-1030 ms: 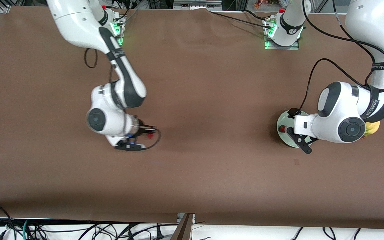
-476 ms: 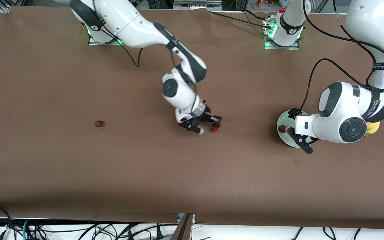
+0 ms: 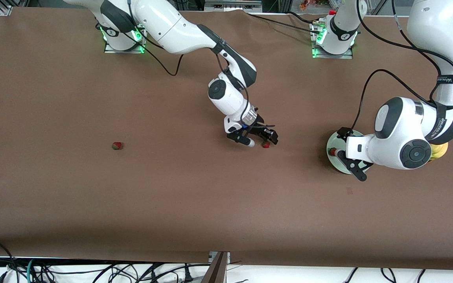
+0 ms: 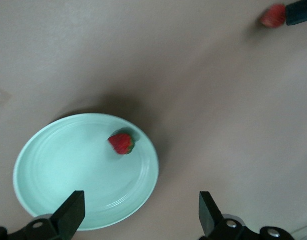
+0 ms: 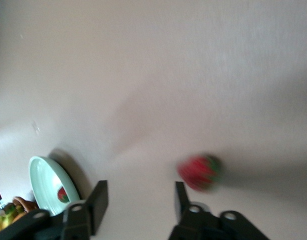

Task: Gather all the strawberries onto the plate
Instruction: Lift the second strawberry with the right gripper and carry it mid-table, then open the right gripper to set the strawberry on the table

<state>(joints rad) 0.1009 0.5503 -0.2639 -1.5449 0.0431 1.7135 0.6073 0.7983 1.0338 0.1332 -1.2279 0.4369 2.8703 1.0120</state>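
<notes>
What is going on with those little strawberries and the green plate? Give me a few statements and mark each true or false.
1. One strawberry lies in the plate. True.
2. All three berries are already in the plate. False: a second strawberry lies on the table toward the right arm's end, and a third strawberry is next to the right gripper, well short of the plate.
3. The left gripper is shut on a berry. False: it hangs over the plate, open and empty.
4. The right gripper's fingers are apart with nothing between them. True: the third strawberry shows just outside one finger.
</notes>
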